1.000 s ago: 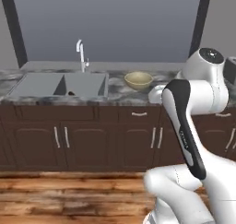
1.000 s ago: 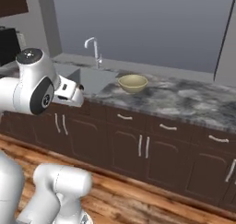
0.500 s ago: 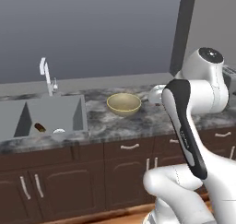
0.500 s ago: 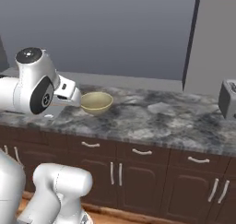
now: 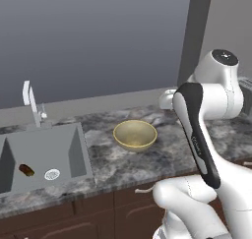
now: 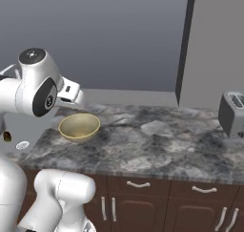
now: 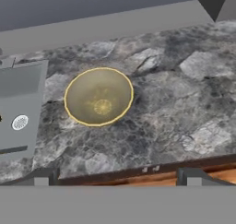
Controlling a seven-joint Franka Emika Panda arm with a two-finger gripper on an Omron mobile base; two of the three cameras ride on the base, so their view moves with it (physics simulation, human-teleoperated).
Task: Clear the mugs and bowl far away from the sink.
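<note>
While the white robot arm hangs above the grey marbled stone bench [image 6: 157, 145], its two-finger claw [image 7: 115, 176] shows two small dark tips set wide apart at the bottom of the hand view, pinching nothing. The wide, shallow tan-yellow round bowl [image 5: 135, 134] sits upright on the bench just beside the right edge of the grey rectangular recessed sink [image 5: 42, 154], nearer the bench's back edge than its front. A small dark brown object [image 5: 26, 170] lies in the basin near the round silver drain [image 5: 51, 174], a silver faucet [image 5: 32, 104] stands at the sink's back edge, and a silver toaster [image 6: 232, 114] sits at the bench's far right end.
</note>
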